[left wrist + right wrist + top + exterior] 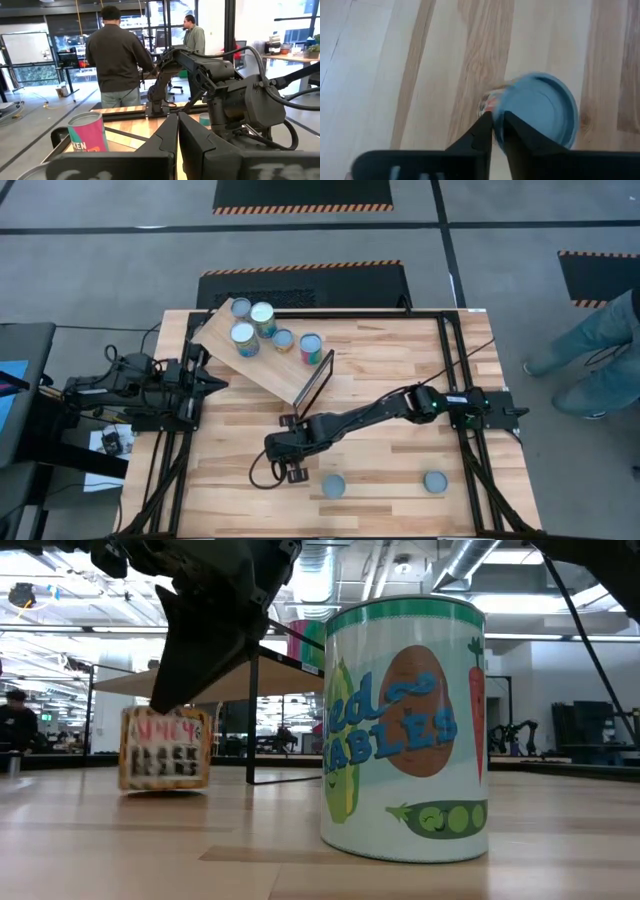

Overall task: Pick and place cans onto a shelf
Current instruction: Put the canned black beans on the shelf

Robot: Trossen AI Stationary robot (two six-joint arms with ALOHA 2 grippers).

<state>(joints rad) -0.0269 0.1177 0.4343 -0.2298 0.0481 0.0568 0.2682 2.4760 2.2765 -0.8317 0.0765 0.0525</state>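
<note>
Two cans stand upright on the plank table. One (333, 485) has a blue top (540, 110) and a cream label (165, 750). My right gripper (493, 122) slants down over this can's top edge, its fingers a narrow gap apart with nothing between them; in the low view its dark finger (175, 690) ends just above the can. The shelf (290, 375), a slanted light board with a dark-framed end, carries several cans (263, 318) at the far left. My left gripper (178, 116) waits shut at the table's left edge (215, 383). My right gripper comes slanting down from above, and its fingertips (515, 127) stand over the rim of the can's top (507, 100). I cannot tell whether they touch the can. The can stands upright on the table.
The other can (435, 481) stands near the front right and looms large in the low view (405, 730). Dark frame rails (445, 360) run along the table's sides. A person (600, 360) stands off the table's right; two people (117, 55) show beyond the table.
</note>
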